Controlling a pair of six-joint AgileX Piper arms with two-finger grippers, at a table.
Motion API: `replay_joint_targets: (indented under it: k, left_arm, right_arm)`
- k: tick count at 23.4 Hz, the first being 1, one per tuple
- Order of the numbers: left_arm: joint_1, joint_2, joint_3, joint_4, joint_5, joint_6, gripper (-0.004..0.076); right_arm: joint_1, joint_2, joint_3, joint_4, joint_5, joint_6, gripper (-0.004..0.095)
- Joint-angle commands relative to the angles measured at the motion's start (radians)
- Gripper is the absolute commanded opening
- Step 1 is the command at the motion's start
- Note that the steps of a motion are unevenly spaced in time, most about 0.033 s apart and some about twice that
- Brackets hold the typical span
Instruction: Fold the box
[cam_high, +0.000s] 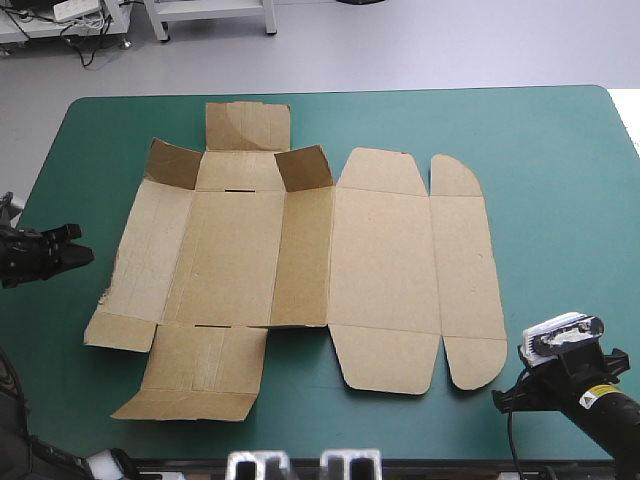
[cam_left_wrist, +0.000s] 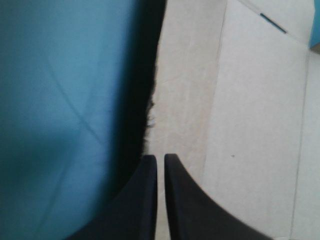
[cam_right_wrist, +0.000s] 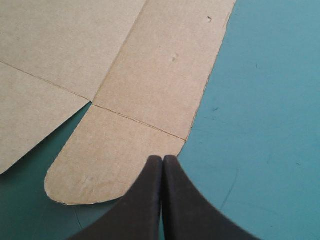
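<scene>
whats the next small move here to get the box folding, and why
Probably keep opening the left pincer and ease it onto the edge of the box just ahead: it is barely open and holds nothing, and that side panel lies about flat, not yet raised.

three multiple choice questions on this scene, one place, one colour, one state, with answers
1. Where is the right gripper? A: by the box's near right corner. B: over the box's middle. C: at the table's far edge.
2. What colour is the table cover? A: red. B: teal-green. C: white.
3. The box is: A: a finished tray. B: crumpled. C: mostly a flat sheet.
Answers: 1 A, its fingers sit beside the rounded flap; 2 B, visible all round the box; 3 C, most panels lie flat.
</scene>
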Motion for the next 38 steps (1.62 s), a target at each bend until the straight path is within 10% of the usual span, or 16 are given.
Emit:
replay_joint_targets:
  k: [1,6,29,38]
  left_arm:
    - [0.026,0.009,-0.027,-0.017,0.018,0.021,0.0127]
    - [0.026,0.146,-0.027,-0.044,0.129,0.034,0.0428]
    - [-0.307,0.196,-0.014,0.080,0.130,-0.114,0.0435]
    - [-0.418,0.196,-0.014,0.193,0.130,-0.171,-0.0008]
  right_arm:
    - [0.003,0.008,-0.027,0.008,-0.049,-0.009,-0.0024]
    - [0.003,0.008,-0.027,0.008,-0.049,-0.009,-0.0024]
    - [0.003,0.008,-0.027,0.012,-0.049,0.010,-0.0024]
    - [0.003,0.008,-0.027,0.012,-0.049,0.010,-0.0024]
